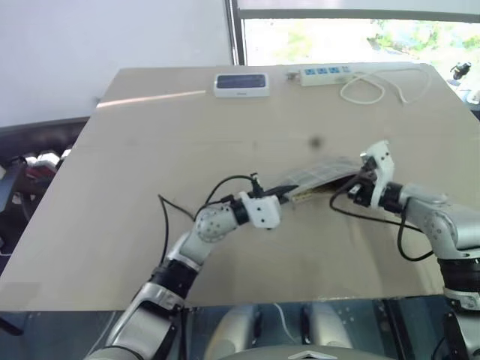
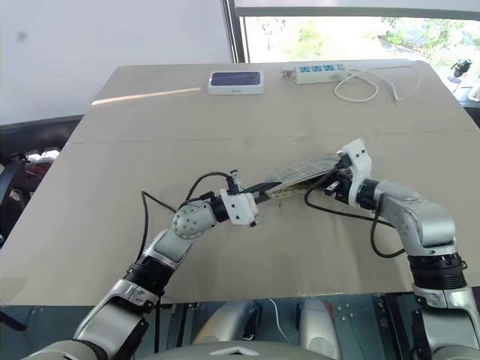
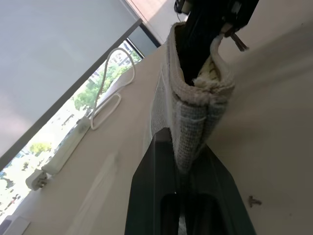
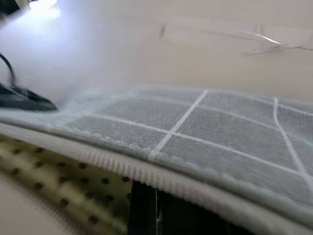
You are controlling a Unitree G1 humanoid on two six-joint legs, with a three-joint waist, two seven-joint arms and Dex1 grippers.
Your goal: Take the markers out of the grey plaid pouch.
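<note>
Grey plaid pouch [image 2: 304,172] is held above the table [image 2: 112,202] near its centre, stretched between both arms; left gripper [image 2: 267,193] is clamped on one end of the fabric; right gripper [image 2: 335,180] is reaching inside the open mouth by the yellowish lining; a white box [image 2: 236,82] and power strip [image 2: 319,72] lie at the far edge.
</note>
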